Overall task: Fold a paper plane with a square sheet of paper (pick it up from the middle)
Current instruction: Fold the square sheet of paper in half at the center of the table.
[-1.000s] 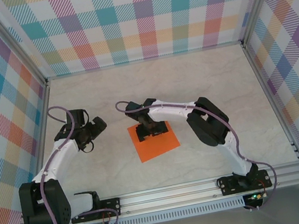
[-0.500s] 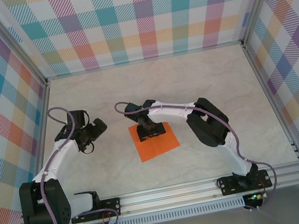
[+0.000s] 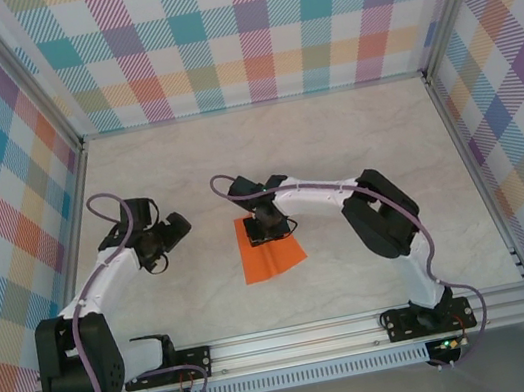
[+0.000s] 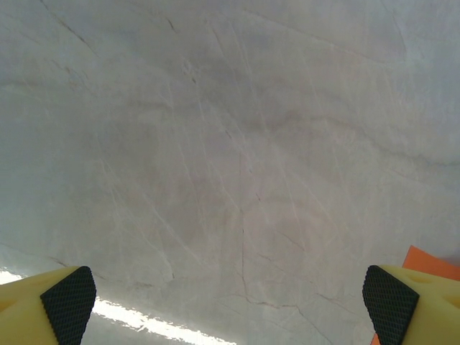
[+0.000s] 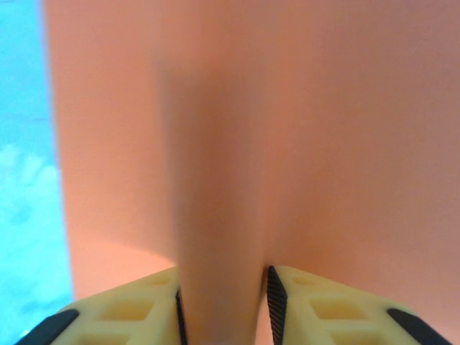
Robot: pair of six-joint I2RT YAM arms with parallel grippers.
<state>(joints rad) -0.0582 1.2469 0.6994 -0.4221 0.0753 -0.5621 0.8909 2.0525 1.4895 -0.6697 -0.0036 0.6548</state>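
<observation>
My right gripper (image 3: 270, 227) is down on the middle of the paper (image 3: 273, 258), which lies on the table (image 3: 354, 139) between my two arms. The jaws are squeezed in close, with a raised ridge of the sheet bunched between the pads (image 5: 272, 302). I reckon that's the only way to get a flat sheet off a flat top. My left gripper (image 4: 230, 309) hangs wide open with nothing in it, near the paper's left edge, probably waiting to help fold.

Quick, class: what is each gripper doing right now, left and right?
Left gripper: open, holding nothing, above the table.
Right gripper: closed on a pinched-up ridge of the square sheet of paper.
</observation>
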